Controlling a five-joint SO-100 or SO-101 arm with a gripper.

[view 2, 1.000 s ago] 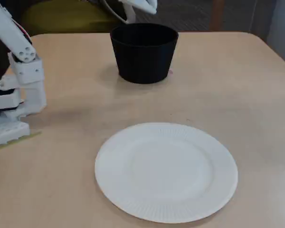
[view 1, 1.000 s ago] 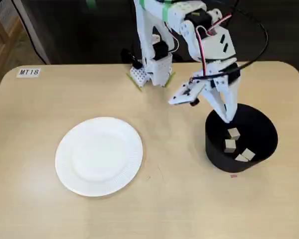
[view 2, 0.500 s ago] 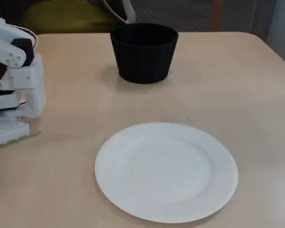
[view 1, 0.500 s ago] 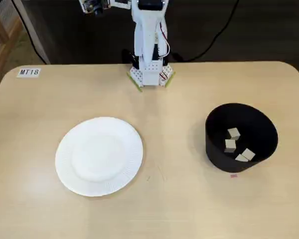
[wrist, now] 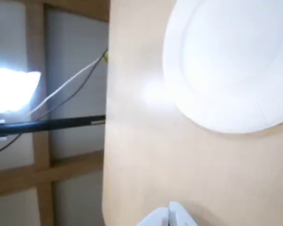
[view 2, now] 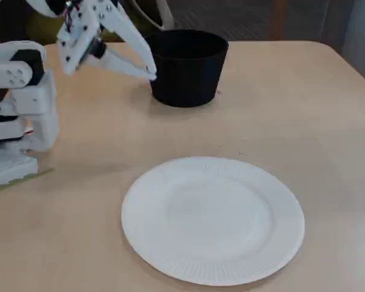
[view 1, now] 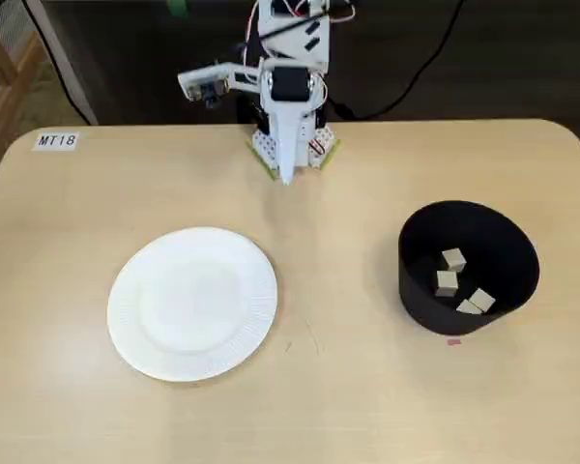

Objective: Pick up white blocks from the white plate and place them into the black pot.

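The white plate (view 1: 191, 303) (view 2: 213, 219) lies bare on the tan table, left of centre in a fixed view. Its rim also fills the upper right of the wrist view (wrist: 226, 70). The black pot (view 1: 413, 280) (view 2: 184, 70) stands at the right, and four white blocks (view 1: 452, 258) (view 1: 447, 281) (view 1: 476, 302) rest on its bottom. My gripper (view 1: 288, 176) (view 2: 152, 74) (wrist: 169, 213) hangs just in front of the arm's base, fingertips together and pointing down at the table with nothing between them. It is apart from both plate and pot.
The arm's white base (view 1: 292, 145) (view 2: 12, 134) sits at the table's far edge. A label reading MT18 (view 1: 56, 140) is stuck at the far left corner. A small pink mark (view 1: 452, 340) lies by the pot's near side.
One second ago the gripper hung over the pot. It then swung back and up out of sight, and has now come down in front of the base. The blocks and plate have not moved.
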